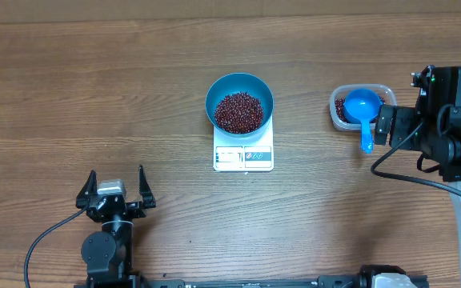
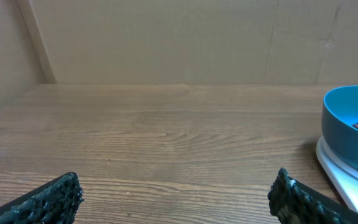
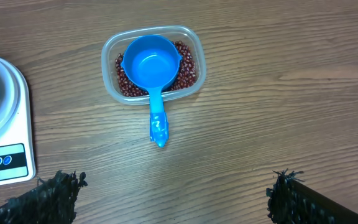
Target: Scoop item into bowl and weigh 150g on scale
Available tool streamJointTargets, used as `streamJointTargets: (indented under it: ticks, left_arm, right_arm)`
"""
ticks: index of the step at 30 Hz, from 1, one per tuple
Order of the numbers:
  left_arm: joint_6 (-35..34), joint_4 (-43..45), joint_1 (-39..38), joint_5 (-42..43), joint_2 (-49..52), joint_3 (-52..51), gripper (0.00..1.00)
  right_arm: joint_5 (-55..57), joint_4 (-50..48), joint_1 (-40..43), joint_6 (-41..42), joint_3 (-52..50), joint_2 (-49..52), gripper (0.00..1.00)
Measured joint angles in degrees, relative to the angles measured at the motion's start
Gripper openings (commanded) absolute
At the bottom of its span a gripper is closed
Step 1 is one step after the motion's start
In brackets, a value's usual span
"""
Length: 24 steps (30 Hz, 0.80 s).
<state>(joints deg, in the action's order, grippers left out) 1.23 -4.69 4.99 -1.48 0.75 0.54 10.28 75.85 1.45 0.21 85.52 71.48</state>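
Beans, overhead: a maroon heap of beans [image 1: 239,112] lies in the blue bowl [image 1: 211,94], and the bowl stands on the white scale [image 1: 243,158] at mid-desk; the display is too small to read.
Second store, overhead: more beans lie in the clear tub [image 1: 334,108] to the right of the scale, with the blue scoop [image 1: 362,106] resting cup-up on top of them.
Scoop axis, overhead: the handle runs from the tub out over its rim toward the near edge of the desk [image 1: 94,80].
Nearer arm, overhead: the right arm [image 1: 446,120] is just beside the tub; the left tool [image 1: 118,178] sits low and left, well apart from bowl and scoop.
Left tool, left wrist: jaws spread fully wide, nothing between them, only bare desk ahead; bowl and scale show at the right edge.
Right tool, right wrist: the right tool [image 3: 176,180] is spread fully wide and holds nothing.
Key relation, right wrist: the scoop lies ahead of the right tool and slightly left, its handle pointing back toward the tool, tip clear of the tub.
Scoop contents, right wrist: the cup looks empty.
Likely step: if more weight is needed, the right tool looks best placed to take the handle.
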Motion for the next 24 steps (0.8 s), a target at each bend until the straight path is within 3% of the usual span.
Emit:
streamJointTargets:
  ticks: [24]
  left_arm:
    - [-1.7,0.2,0.02,-0.02,0.0,0.0,1.0]
  right_arm:
    - [0.0,0.0,0.0,0.02,0.0,0.0,1.0]
